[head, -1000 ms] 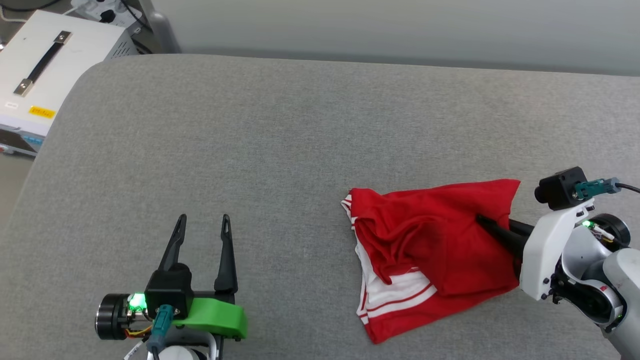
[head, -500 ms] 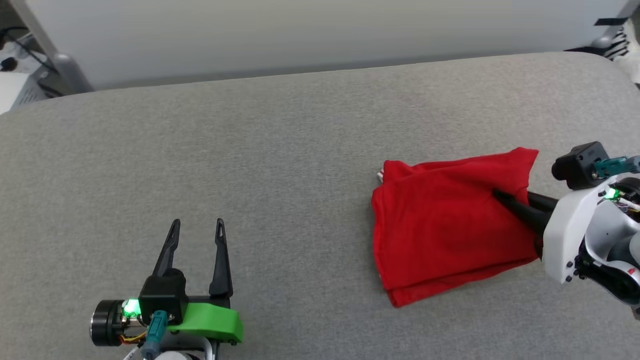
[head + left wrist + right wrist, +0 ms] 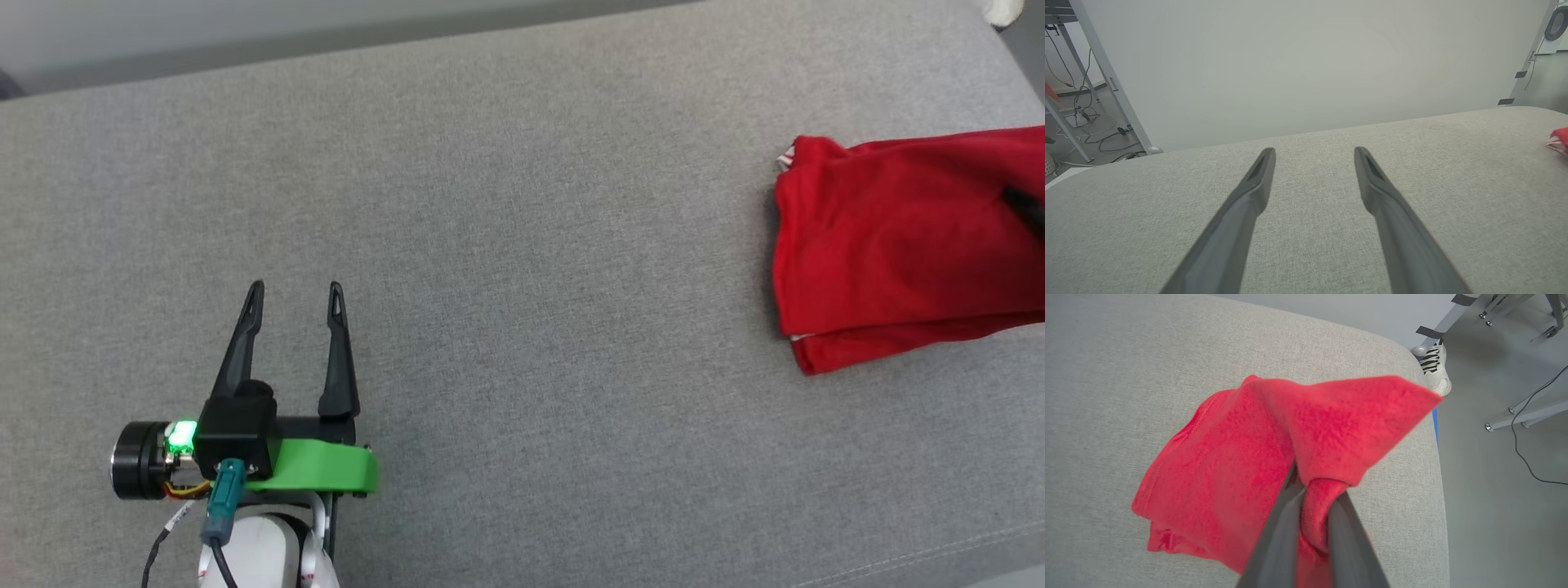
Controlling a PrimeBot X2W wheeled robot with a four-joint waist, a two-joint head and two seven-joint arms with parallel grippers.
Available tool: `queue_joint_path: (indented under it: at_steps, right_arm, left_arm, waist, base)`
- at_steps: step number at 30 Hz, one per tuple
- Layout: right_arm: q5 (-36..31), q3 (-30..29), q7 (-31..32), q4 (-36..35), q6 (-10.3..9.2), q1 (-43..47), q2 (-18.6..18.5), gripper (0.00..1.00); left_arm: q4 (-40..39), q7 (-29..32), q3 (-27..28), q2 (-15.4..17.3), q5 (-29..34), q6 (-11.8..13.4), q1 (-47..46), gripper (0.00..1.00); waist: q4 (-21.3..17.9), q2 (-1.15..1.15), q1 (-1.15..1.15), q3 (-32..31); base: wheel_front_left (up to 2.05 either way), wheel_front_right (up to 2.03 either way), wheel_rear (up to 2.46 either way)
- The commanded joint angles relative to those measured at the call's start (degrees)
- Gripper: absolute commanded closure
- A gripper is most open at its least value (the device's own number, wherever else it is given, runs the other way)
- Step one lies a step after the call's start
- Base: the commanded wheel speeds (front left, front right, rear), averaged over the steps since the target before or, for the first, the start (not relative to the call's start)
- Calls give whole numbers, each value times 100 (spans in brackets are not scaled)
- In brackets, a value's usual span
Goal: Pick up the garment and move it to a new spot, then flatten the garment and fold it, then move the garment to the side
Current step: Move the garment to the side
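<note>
The right gripper [image 3: 1314, 479] is pinching a bunch of the garment [image 3: 890, 245], jaws nearly shut, at the right end of the bench [image 3: 490, 245]. That thin grip could be slipping, or the cloth sliding over the edge. The left gripper [image 3: 294, 287] is idling, jaws wide open, empty.

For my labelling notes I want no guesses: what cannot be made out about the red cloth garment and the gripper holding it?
- Head view: the red fabric garment is cut off by the right picture edge, and any print is folded out of sight.
- Right wrist view: the fingertips of the right gripper are covered by bunched cloth.
- Left wrist view: a small corner of it shows at the right edge; the rest is cut off.
</note>
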Motion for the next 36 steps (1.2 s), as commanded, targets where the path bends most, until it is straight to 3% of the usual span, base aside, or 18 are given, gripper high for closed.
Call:
queue_joint_path:
  at_steps: [1, 10, 25, 26, 27, 28, 31, 36]
  right_arm:
    - [-100, 8, -30, 173, -4, -199, -66, 100]
    - [-511, 132, -223, 1422, -4, -1044, -383, 100]
    - [-894, 16, -735, 3095, -4, -2035, -10, 100]
    - [-897, -2, -774, 3200, -4, -2072, 33, 95]
    - [-891, -8, -778, 3289, -4, -2084, 82, 60]
    - [-883, 2, -765, 3387, -4, -2083, 148, 0]
    - [-854, 11, -783, 3596, -4, -2061, 262, 0]
    - [-973, 59, -1315, 3731, -4, -1930, 286, 0]
  left_arm:
    - [-51, -34, 24, 60, 72, -4, -146, 0]
    - [-282, -34, 0, 185, 120, -4, -485, 0]
    - [-450, -34, 18, 299, 102, 109, -655, 0]
    - [-440, -34, 21, 302, 96, 118, -651, 0]
    - [-430, -34, 20, 303, 91, 124, -644, 0]
    - [-410, -34, 20, 301, 84, 134, -627, 0]
    - [-359, -34, 6, 281, 61, 154, -578, 0]
    - [-242, -34, -11, 219, -3, 186, -438, 0]
  waist:
    - [-16, 0, 0, 579]
    - [114, 0, 0, 1187]
    - [203, 0, 0, 1497]
    - [203, 0, 0, 1473]
    - [203, 0, 0, 1446]
    - [200, 0, 0, 1394]
    - [224, 0, 0, 1237]
    - [338, 0, 0, 776]
  base:
    - [0, 0, 0]
    - [0, 0, 0]
    - [0, 0, 0]
    - [0, 0, 0]
    - [0, 0, 0]
    - [0, 0, 0]
    - [0, 0, 0]
    - [0, 0, 0]
